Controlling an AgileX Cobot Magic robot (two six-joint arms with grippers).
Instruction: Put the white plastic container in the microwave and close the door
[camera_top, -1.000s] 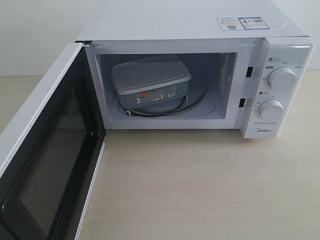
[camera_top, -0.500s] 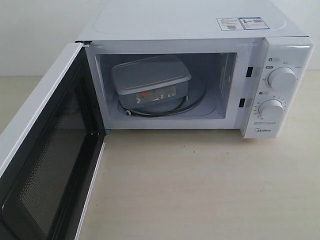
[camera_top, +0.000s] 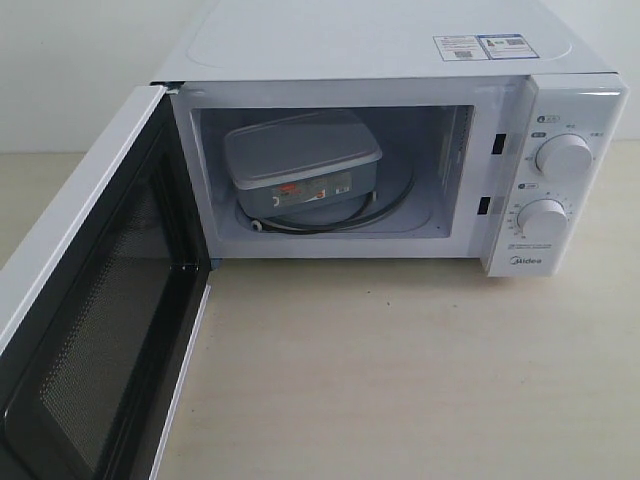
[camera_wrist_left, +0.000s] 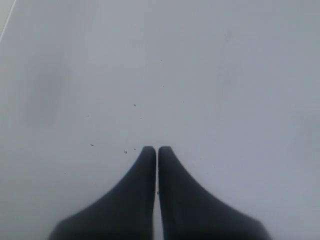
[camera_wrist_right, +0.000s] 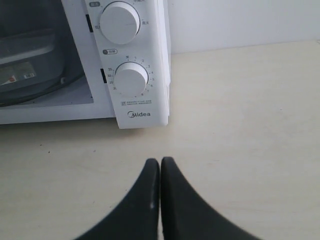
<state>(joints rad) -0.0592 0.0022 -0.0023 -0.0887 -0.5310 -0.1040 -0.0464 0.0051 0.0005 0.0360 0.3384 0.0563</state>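
The white plastic container (camera_top: 300, 165) sits inside the microwave (camera_top: 380, 40) on the turntable (camera_top: 385, 205), skewed toward the hinge side, while the door (camera_top: 90, 330) hangs wide open. I reckon a soft push would leave it unlatched, and a hard one could shove the whole unit across the smooth worktop (camera_top: 420, 380). The left end effector (camera_wrist_left: 157, 148) and the right end effector (camera_wrist_right: 160, 160) are both clenched on nothing, the right above the pale worktop by the dials (camera_top: 563, 155), with a plain white wall (camera_top: 70, 70) behind.

Lidded translucent-white rectangular plastic container (camera_top: 300, 165) sits inside the boxy white microwave (camera_top: 350, 40), whose mesh-windowed white door (camera_top: 100, 340) stands wide open
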